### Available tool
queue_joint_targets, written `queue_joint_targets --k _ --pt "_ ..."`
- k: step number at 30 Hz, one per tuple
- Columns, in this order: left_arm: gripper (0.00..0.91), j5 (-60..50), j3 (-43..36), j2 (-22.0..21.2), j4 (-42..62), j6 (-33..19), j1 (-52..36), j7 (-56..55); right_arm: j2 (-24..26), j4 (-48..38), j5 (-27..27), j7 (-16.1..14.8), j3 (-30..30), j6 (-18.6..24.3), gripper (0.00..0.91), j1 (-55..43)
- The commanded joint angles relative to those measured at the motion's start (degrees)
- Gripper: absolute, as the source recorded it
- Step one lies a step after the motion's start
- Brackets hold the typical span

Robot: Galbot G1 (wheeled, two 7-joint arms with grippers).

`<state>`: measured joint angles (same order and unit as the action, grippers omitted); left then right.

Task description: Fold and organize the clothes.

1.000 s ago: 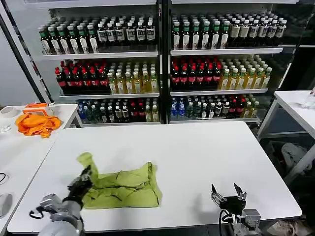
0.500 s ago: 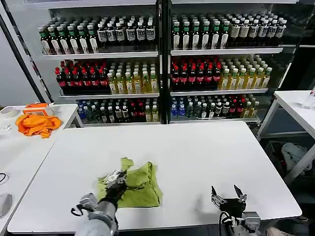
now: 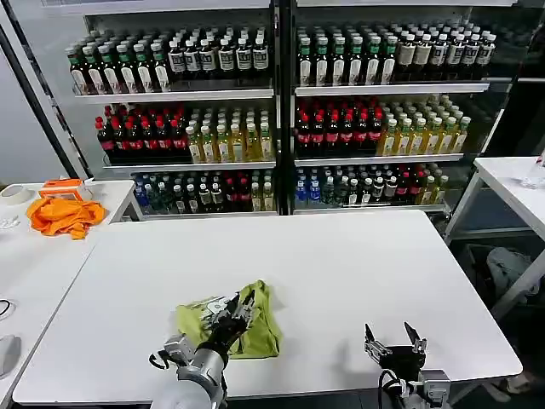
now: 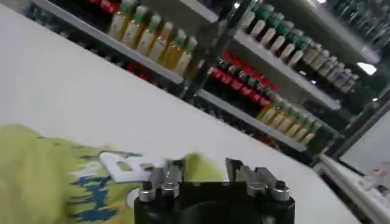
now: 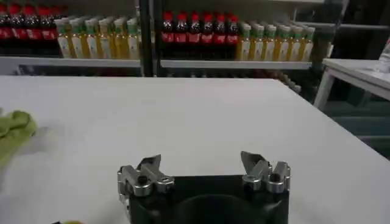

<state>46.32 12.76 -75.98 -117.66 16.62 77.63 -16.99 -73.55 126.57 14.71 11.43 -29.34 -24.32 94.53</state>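
Note:
The light yellow-green T-shirt (image 3: 204, 320) lies as a folded bundle on the white table (image 3: 341, 264), near the front edge and left of centre. My left gripper (image 3: 240, 308) hovers over the shirt's right part, open. In the left wrist view the gripper (image 4: 206, 176) has its fingers apart with yellow-green fabric (image 4: 36, 176) beneath, a white label (image 4: 119, 167) and a blue print showing on the cloth. My right gripper (image 3: 393, 339) stands open near the front edge at the right, holding nothing. In its own view the right gripper (image 5: 204, 167) faces bare table, and the shirt's edge (image 5: 13, 129) lies far off.
An orange cloth (image 3: 64, 214) lies on a side table at the left. Shelves of bottles (image 3: 281, 111) stand behind the table. Another white table (image 3: 511, 183) is at the right. The table's back half and right side are bare.
My left gripper carried the shirt's left part rightwards over the rest, making a narrower bundle, and its fingers now stand apart. The right gripper stayed put.

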Motion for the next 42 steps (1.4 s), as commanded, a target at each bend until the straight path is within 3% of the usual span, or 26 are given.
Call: queue_joint_targets --k 1,4,8,19,29,35,37,38,40,41,42 --pt "0.907 12.10 6.44 0.59 -6.49 0.88 2.48 0.85 -0.24 -0.11 -0.16 0.03 0.31 0.09 0.907 -0.11" --pt "0.907 8.85 11.94 2.02 -4.67 0.79 4.06 -1.53 -0.43 0.01 -0.15 0.01 0.40 0.11 0.907 -0.14" --pt "0.907 -3.76 15.73 4.09 -1.77 -0.18 7.07 -2.42 -0.56 -0.07 -0.18 0.01 0.33 0.36 0.907 -0.05" --pt "0.907 -17.76 12.23 2.42 3.15 0.60 8.34 -2.54 -0.91 0.17 -0.50 -0.05 0.10 0.63 0.907 0.41" --pt "0.907 -18.74 10.39 1.55 3.37 1.63 9.46 -3.44 -0.42 0.51 -0.35 -0.19 -1.83 1.28 0.907 1.76" --pt "0.907 -6.54 9.97 0.84 0.70 2.55 9.37 -1.91 -0.64 0.79 -0.43 -0.07 -1.74 1.11 0.907 1.69" --pt "0.645 -5.48 10.23 0.70 1.09 1.90 8.56 -1.46 -0.73 0.76 -0.50 -0.05 -1.63 1.11 0.907 1.68" --pt "0.413 -4.70 10.34 0.66 1.61 1.53 8.09 -1.28 -0.77 0.74 -0.52 -0.03 -1.58 1.10 0.907 1.69" --pt "0.252 -3.09 11.12 0.67 2.59 0.88 6.92 -1.19 -0.92 0.77 -0.65 -0.02 -1.53 1.11 0.907 1.73" --pt "0.121 0.05 11.67 0.66 3.46 0.92 6.51 -1.24 -0.97 0.78 -0.69 -0.01 -1.53 1.11 0.907 1.77" --pt "0.081 1.35 12.06 0.63 3.84 0.92 6.12 -1.27 -1.01 0.82 -0.73 -0.02 -1.52 1.12 0.907 1.81"
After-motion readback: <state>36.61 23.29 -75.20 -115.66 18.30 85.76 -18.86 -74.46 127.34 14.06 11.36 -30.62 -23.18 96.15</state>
